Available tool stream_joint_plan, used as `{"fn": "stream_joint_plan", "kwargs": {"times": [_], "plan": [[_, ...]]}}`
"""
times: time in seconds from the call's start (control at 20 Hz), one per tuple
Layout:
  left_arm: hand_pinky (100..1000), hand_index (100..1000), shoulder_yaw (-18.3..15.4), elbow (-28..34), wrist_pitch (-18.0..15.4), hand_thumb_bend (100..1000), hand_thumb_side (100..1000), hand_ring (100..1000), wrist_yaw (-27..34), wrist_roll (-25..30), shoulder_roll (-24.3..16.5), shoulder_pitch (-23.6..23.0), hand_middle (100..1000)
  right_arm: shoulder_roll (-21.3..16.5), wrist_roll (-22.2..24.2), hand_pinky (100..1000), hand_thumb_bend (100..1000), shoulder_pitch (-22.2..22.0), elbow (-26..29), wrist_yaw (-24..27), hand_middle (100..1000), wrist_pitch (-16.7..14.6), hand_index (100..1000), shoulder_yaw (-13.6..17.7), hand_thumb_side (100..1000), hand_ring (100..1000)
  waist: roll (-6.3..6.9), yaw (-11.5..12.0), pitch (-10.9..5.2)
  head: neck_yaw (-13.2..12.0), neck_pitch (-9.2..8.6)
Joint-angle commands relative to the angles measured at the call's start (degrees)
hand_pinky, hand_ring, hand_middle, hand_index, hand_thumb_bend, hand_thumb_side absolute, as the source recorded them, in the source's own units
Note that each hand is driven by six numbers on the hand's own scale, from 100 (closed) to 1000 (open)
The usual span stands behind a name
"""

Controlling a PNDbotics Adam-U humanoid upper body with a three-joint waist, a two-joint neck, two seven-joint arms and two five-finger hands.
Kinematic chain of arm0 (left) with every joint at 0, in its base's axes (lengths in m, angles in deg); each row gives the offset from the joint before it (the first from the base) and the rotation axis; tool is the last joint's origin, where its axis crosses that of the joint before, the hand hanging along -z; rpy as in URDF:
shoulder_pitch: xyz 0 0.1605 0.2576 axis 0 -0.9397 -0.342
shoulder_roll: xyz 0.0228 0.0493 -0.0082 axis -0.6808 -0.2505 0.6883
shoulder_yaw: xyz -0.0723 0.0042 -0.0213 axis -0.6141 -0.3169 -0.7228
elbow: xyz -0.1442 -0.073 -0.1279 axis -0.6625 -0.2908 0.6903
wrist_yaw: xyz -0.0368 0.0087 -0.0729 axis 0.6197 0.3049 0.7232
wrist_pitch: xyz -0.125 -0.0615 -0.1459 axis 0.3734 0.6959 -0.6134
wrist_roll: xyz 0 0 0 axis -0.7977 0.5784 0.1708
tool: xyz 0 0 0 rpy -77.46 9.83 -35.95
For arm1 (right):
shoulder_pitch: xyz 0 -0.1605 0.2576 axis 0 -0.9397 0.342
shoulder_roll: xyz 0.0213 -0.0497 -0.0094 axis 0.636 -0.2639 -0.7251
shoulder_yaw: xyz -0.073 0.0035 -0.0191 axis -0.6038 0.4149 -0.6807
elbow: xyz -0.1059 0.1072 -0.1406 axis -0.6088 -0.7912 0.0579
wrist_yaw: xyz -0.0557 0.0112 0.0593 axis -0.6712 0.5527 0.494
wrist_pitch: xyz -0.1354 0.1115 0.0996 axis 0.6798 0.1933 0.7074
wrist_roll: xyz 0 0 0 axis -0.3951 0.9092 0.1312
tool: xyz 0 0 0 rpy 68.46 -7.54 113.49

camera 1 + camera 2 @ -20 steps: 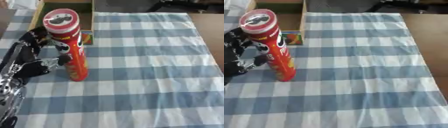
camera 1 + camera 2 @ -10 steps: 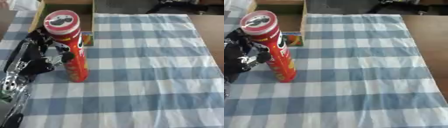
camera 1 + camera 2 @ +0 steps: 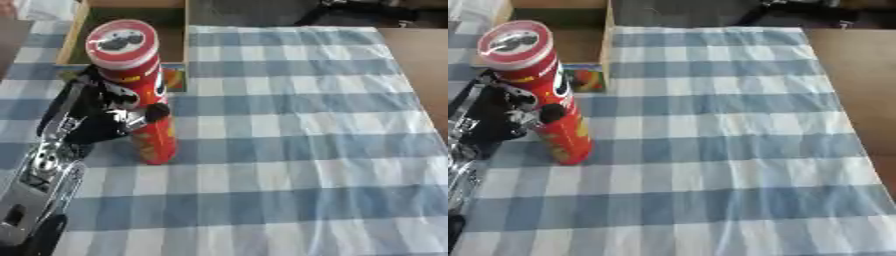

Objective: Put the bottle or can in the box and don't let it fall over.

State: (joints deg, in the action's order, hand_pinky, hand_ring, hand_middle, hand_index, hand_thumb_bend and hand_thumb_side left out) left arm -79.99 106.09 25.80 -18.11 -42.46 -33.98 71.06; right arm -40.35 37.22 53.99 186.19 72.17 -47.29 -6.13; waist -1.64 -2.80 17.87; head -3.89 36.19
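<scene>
one tall red cylindrical crisp can (image 3: pixel 140 95) with a white lid is seen standing upright at the left of the frame on the blue and white checked cloth (image 3: pixel 297 130) covering the desk. next to it is the black left hand (image 3: pixel 96 117), whose fingers are open at its middle. an open wooden box (image 3: pixel 131 25) is seen just beyond it at the upper left.

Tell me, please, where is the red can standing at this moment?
The red can stands upright on the checked cloth at the left of the view, just in front of the wooden box, with the open left hand at its middle.
</scene>
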Motion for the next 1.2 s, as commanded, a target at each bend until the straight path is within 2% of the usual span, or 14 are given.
{"fn": "stream_joint_plan", "kwargs": {"times": [0.05,0.3,0.55,0.85,0.9,1.0,1.1,1.15,1.2], "plan": [[1000,828,0.2,-1.0,0.1,908,200,1000,-0.9,0.7,0.0,1.3,883,-0.7,0.0,873,100,0.3,1.0,-0.2,939,0.1,796,0.1,915,1000,0.05,-0.1,-0.66,-0.2,-0.55],[1000,790,0.5,-2.8,0.5,891,181,988,-1.2,0.6,0.5,1.7,829,-0.6,0.0,873,100,0.3,1.0,-0.2,938,0.2,795,0.1,919,1000,0.08,-0.2,-0.57,-0.3,-0.62],[1000,694,0.5,-3.4,0.9,823,131,879,-0.4,-1.4,0.9,2.0,727,-0.5,0.0,874,100,0.3,1.0,-0.3,938,0.3,793,0.0,921,1000,0.06,-0.3,-0.48,-0.3,-0.59],[1000,694,0.7,-3.5,1.3,816,129,879,0.5,-2.7,0.9,2.2,727,-0.4,0.0,874,100,0.3,1.0,-0.3,938,0.4,793,0.0,921,1000,0.03,-0.3,-0.44,-0.3,-0.61],[1000,520,0.7,-3.6,1.4,386,100,722,0.7,-2.8,1.1,2.1,575,-0.3,0.0,875,100,0.2,1.0,-0.3,938,0.4,794,0.1,925,1000,0.01,-0.4,-0.41,-0.3,-0.57],[1000,485,0.6,-3.9,1.7,341,100,698,1.8,-3.2,1.2,2.1,545,-0.2,-0.1,875,100,0.1,1.0,-0.3,938,0.5,794,0.1,926,1000,-0.02,-0.4,-0.38,-0.3,-0.50],[1000,485,0.6,-3.8,1.6,341,100,698,2.4,-3.4,1.1,2.2,545,-0.2,-0.2,875,100,0.0,1.0,-0.4,938,0.5,794,0.1,926,1000,-0.04,-0.4,-0.36,-0.3,-0.49],[1000,423,0.7,-3.8,1.5,324,100,631,2.6,-3.5,1.1,2.1,488,-0.1,-0.2,875,100,0.0,1.0,-0.4,939,0.6,794,0.1,928,1000,-0.06,-0.4,-0.33,-0.3,-0.50],[1000,408,0.7,-3.7,1.4,323,100,619,2.8,-3.4,1.1,2.1,476,-0.1,-0.3,875,100,0.0,1.0,-0.4,939,0.6,794,0.1,929,1000,-0.08,-0.4,-0.29,-0.3,-0.48]]}}
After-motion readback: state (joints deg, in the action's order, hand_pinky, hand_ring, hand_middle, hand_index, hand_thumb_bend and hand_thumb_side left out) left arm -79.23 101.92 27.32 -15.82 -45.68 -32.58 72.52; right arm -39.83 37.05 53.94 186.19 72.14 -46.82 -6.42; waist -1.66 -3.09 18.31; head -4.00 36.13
